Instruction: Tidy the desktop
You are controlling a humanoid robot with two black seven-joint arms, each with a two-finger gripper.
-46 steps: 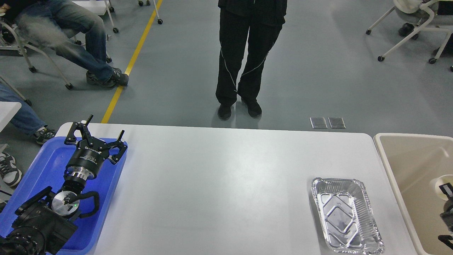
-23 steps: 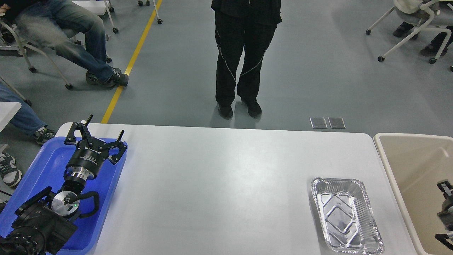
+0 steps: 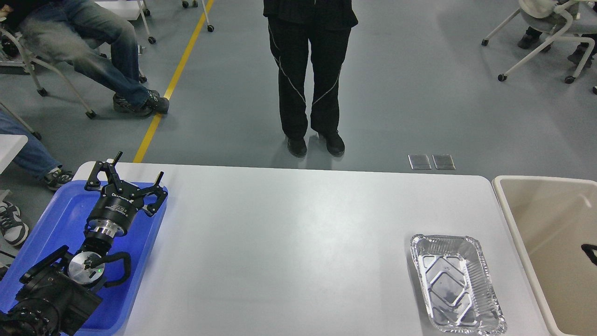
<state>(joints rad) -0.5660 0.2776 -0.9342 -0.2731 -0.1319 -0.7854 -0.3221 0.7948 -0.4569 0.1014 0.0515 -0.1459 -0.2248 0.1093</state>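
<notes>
The desktop (image 3: 298,242) is a wide white-grey tabletop with rounded corners. An empty foil tray (image 3: 454,284) lies on it at the front right. My left gripper (image 3: 141,164) is open and empty, hovering over the far end of the blue tray (image 3: 56,219) at the left edge of the desktop. Of my right arm only a small dark tip (image 3: 590,252) shows at the right edge, over the beige bin (image 3: 545,219). Its fingers cannot be told apart.
A person in black trousers (image 3: 308,79) stands just beyond the far edge of the desktop. Seated people and wheeled chairs are at the far left and far right. A yellow line (image 3: 172,84) runs along the floor.
My right arm has drawn back out of the right edge over the bin; the white round thing seen by it earlier is gone from view. The standing person shifted left. My left arm has not moved.
</notes>
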